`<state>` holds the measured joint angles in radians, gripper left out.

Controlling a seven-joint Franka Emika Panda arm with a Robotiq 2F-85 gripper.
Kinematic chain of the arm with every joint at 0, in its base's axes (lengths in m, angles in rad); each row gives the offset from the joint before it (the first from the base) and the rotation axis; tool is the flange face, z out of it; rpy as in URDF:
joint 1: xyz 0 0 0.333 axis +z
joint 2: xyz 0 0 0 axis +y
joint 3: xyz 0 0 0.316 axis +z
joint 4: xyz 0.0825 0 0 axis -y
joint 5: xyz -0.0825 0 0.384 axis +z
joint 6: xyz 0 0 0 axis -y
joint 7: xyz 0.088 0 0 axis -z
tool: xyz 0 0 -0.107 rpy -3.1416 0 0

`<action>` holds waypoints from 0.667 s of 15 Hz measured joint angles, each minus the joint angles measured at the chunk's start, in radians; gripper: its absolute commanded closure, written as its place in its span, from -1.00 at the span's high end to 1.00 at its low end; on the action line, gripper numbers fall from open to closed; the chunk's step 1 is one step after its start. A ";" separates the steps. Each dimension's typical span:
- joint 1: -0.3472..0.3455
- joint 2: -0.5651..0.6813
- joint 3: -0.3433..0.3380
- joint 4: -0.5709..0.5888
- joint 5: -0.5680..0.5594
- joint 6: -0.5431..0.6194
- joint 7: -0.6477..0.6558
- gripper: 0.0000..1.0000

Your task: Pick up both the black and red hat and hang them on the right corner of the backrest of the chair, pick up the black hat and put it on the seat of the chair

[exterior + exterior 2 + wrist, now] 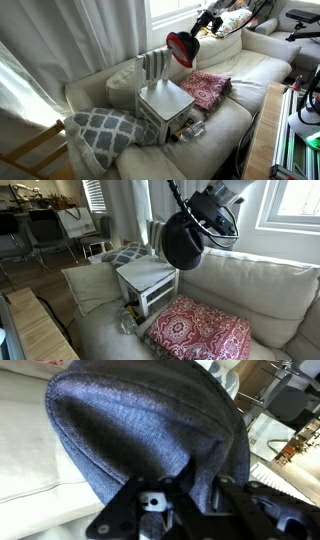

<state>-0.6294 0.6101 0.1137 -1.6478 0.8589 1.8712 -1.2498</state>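
My gripper (199,30) (212,218) (186,486) hangs in the air over the sofa, shut on a fold of the black hat (182,241) (140,420). That hat fills most of the wrist view. In an exterior view the red hat hangs from the same grip, nested against the black one. The hats dangle just beside the upper part of the backrest (153,66) of the small pale chair (164,104) (146,277), which stands on the sofa. Its seat (166,97) (146,272) is bare. The hats hide part of the backrest in an exterior view.
A dark red patterned cloth (206,89) (200,332) lies on the sofa cushion beside the chair. A grey lattice cushion (104,131) (124,253) sits on the chair's other side. A wooden table edge (38,330) runs in front of the sofa. Window and curtains stand behind.
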 measured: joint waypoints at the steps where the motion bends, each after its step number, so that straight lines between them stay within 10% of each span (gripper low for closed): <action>1: 0.010 -0.001 -0.011 -0.003 0.016 -0.016 -0.013 -0.94; 9: 0.165 0.018 -0.088 -0.021 0.100 -0.007 -0.029 -0.94; 10: 0.180 0.020 -0.096 -0.023 0.103 -0.004 -0.029 -0.25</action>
<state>-0.4489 0.6304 0.0175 -1.6704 0.9616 1.8675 -1.2790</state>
